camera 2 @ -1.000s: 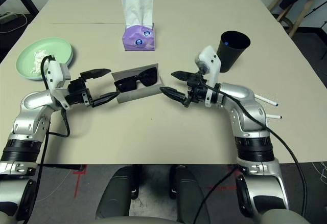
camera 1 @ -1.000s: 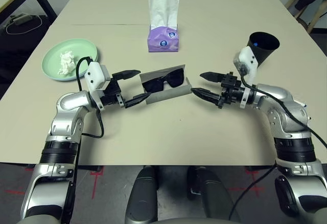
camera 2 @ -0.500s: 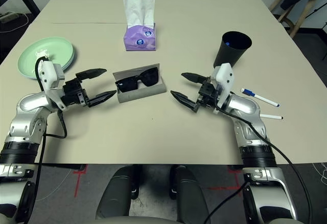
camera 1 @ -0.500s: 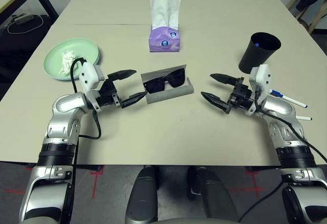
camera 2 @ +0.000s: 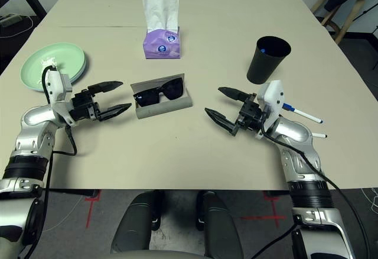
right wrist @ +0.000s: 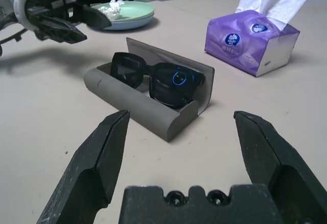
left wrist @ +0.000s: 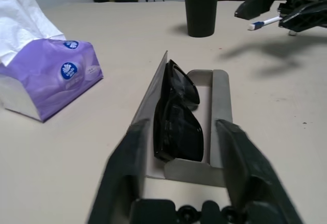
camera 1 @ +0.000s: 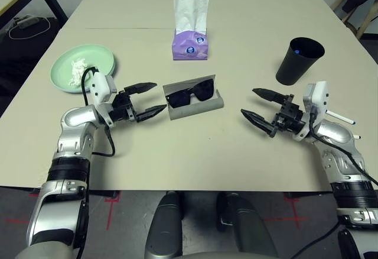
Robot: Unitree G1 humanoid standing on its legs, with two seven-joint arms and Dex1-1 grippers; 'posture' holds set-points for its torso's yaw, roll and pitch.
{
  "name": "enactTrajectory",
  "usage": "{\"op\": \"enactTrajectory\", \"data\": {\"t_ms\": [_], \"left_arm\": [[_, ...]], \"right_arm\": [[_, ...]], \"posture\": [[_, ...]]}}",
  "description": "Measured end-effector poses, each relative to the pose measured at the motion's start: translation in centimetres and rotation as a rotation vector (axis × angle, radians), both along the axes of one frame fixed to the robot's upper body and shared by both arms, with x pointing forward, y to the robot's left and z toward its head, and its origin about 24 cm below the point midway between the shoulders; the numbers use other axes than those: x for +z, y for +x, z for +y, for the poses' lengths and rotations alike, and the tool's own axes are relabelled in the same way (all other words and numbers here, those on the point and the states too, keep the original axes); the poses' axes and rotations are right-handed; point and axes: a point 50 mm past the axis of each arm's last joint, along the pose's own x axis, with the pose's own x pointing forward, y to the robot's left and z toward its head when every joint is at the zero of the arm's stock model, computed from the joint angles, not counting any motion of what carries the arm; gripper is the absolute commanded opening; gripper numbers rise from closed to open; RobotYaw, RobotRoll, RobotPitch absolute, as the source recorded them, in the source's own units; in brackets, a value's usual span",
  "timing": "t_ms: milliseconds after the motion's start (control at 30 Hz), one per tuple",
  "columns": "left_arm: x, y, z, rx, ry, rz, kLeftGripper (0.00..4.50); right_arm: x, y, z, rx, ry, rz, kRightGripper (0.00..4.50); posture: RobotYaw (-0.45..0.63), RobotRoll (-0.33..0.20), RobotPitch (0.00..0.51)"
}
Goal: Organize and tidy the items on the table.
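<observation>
Both grippers inspected and found empty. The left gripper (camera 1: 161, 96), left of centre in the frame, has its two fingers spread well apart, tips pointing at the near end of the glasses case. The right gripper (camera 1: 248, 100), right of centre, stands wide open over the tabletop (camera 1: 177, 152), apart from the case.

Grey oblong glasses case (camera 1: 198, 110): centre of the frame, lid raised. Black sunglasses (camera 1: 204, 90) lie inside it, folded, lenses facing the near side.

Purple tissue packet (camera 1: 190, 46): upper centre, upright, white tissue (camera 1: 190, 13) drawn out of its top.

Pale green plate (camera 1: 97, 49): upper left, stacked on a pale blue plate (right wrist: 134, 25). A crumpled white tissue wad (camera 1: 78, 71) rests on the green one.

Black tapered cup (camera 1: 293, 67): upper right, upright, something small and blue inside.

Two white pens, one blue-capped (camera 2: 307, 116) and one other (camera 2: 319, 135), lie at the right beside the right forearm, partly hidden by it
</observation>
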Motion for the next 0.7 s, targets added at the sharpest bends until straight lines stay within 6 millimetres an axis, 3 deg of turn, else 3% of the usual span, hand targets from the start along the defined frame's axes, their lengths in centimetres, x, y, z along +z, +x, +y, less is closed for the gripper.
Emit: {"op": "enactTrajectory", "data": {"t_ms": [133, 433, 700], "left_arm": [[-0.5, -0.1, -0.1, -0.042, 0.006, 0.015, 0.04], [-0.8, 0.5, 0.0, -0.078, 0.008, 0.047, 0.01], [-0.6, 2.4, 1.1, 0.230, -0.016, 0.063, 0.01]], "right_arm": [[0.3, -0.1, -0.1, 0.000, -0.005, -0.001, 4.50], [0.5, -0.1, -0.5, -0.003, -0.015, 0.002, 4.50], [0.5, -0.3, -0.4, -0.010, -0.016, -0.001, 4.50]], "posture": [[0.08, 0.000, 0.183], [0.06, 0.000, 0.180], [0.06, 0.000, 0.178]]}}
